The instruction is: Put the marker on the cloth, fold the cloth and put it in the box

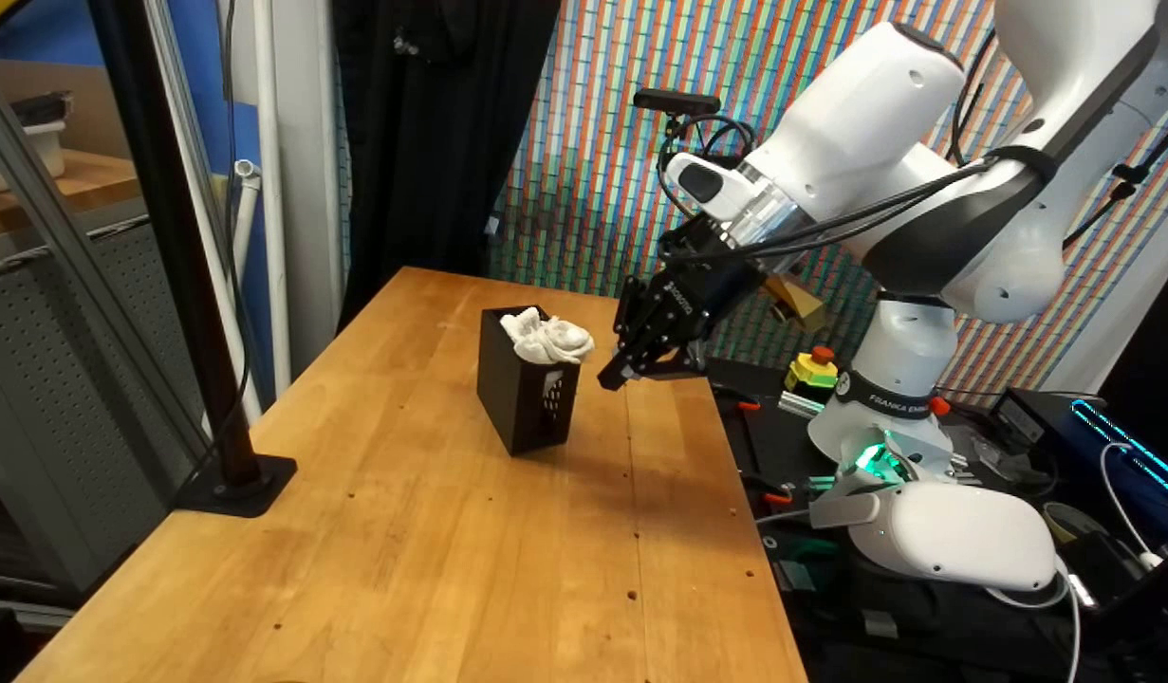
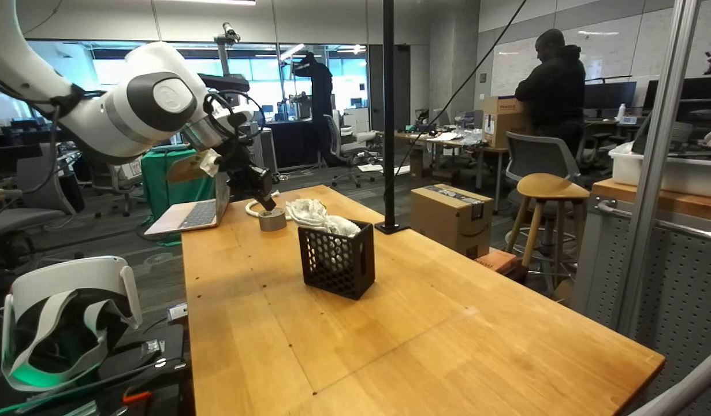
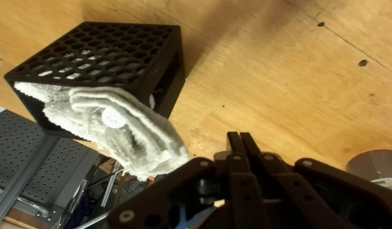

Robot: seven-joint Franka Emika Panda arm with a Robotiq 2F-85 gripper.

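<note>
Gripper [image 3: 239, 135], tips together, empty; we'd call task nearly done: cloth [image 3: 141, 133] folded in box [image 1: 508, 389], part sticking out, marker unconfirmed, maybe tucking remains

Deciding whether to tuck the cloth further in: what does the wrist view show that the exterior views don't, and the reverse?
Only in the wrist view: a round white piece in a fold of the cloth; I can't tell whether it is the marker's end.

Only in both exterior views: the white robot arm and the white headset.

Shared by all: the cloth partly inside the black box and spilling over its rim, the end effector nearby, and the wooden tabletop.
</note>
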